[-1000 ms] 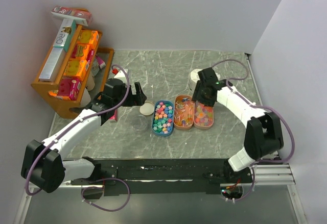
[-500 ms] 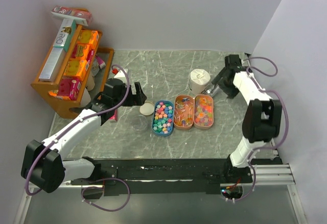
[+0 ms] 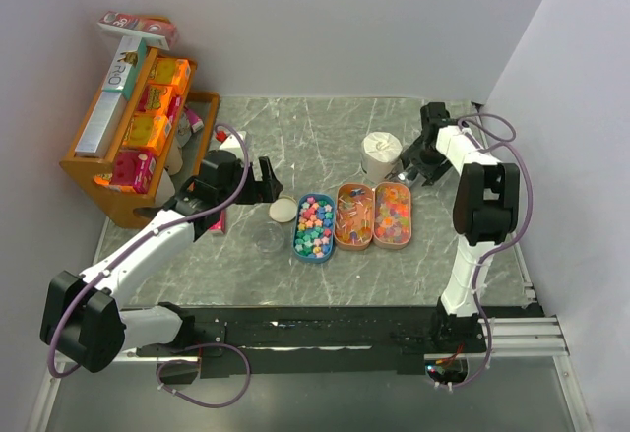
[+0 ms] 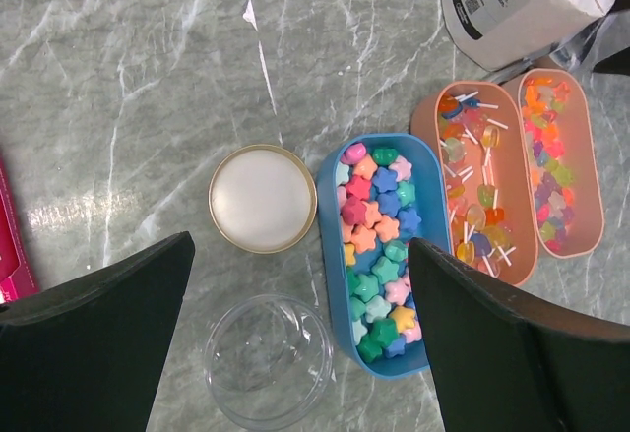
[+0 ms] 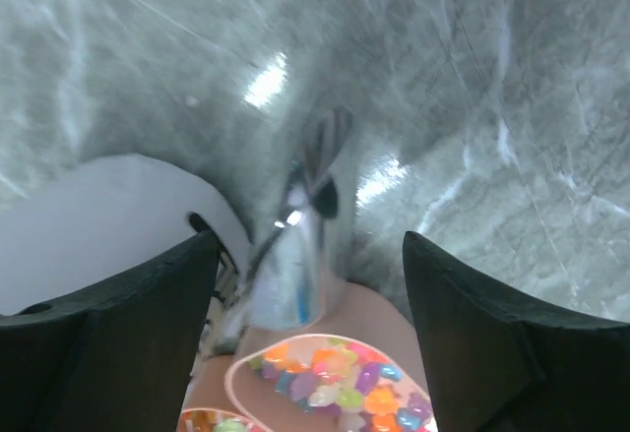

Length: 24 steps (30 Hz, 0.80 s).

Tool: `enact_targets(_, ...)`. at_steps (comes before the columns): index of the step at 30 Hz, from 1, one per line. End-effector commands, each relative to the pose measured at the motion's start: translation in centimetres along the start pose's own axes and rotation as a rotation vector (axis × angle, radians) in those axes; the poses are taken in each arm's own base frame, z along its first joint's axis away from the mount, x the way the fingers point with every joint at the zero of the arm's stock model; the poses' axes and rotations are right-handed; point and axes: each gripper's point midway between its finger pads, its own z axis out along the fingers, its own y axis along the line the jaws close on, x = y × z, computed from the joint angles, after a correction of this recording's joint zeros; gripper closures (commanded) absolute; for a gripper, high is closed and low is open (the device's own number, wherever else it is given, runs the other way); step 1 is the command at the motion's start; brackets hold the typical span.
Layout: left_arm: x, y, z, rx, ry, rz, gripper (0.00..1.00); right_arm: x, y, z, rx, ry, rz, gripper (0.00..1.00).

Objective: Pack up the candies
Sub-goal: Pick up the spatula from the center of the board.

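1. Centrally on the grey marbled tabletop (image 3: 325,137), the candies (image 3: 314,225) are found in three oblong trays set side by side.
2. Star-shaped pieces in pink, blue, green and orange are held in the blue tray (image 4: 429,164). Sweets on small sticks are seen in the middle peach tray (image 4: 423,117), and tiny mixed-colour pieces in the outer peach tray (image 4: 595,196).
3. The left gripper (image 4: 300,353) is held wide apart above the tabletop, and nothing is grasped by it.
4. A round white lid (image 4: 262,199) and an empty clear cup (image 4: 268,358) are seen below that gripper, just to the left of the blue tray.
5. The right gripper (image 5: 310,334) is likewise spread wide, with nothing clasped. It is positioned low behind the peach trays, beside a white cylindrical container (image 3: 382,154).
6. A shiny clear scoop (image 5: 295,255) is seen on the tabletop in the gap between the right gripper's fingers. Whether it is touched by either finger cannot be told.
7. A wooden rack (image 3: 84,168) loaded with orange boxes (image 3: 148,129) is placed at the left edge.
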Motion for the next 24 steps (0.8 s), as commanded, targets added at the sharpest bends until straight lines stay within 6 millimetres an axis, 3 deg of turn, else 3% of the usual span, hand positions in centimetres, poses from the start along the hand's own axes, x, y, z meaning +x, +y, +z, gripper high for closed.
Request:
enact_targets(1,-2.4,-1.1,-0.4,0.023,-0.06,0.005,0.03,0.5,-0.3,-0.6,-0.015,-0.004,0.014,0.36)
enact_targets(6,-2.3,-1.5,-0.3,0.044,-0.058,0.004,0.04,0.4,-1.2,-0.8,0.03,-0.011,-0.004,0.67)
enact_targets(7,-2.4,-1.5,-0.3,0.047,-0.06,0.004,0.04,0.4,-1.4,-1.0,0.039,-0.012,-0.005,0.79)
enact_targets(12,-2.5,-1.7,-0.6,0.055,-0.068,0.008,0.04,-0.8,-1.5,-2.2,0.033,-0.069,-0.004,1.0)
enact_targets(20,-3.1,-2.0,-1.1,0.065,-0.089,0.014,0.04,-4.6,-0.9,-6.4,-0.05,-0.251,-0.017,1.0)
enact_targets(23,-3.6,-2.2,-1.5,0.071,-0.103,0.019,0.04,-5.4,-0.3,-9.0,-0.119,-0.295,-0.044,1.0)
enact_targets(24,-4.1,-2.4,-1.7,0.075,-0.113,0.024,0.04,-5.7,-0.3,-10.8,-0.149,-0.319,-0.045,1.0)
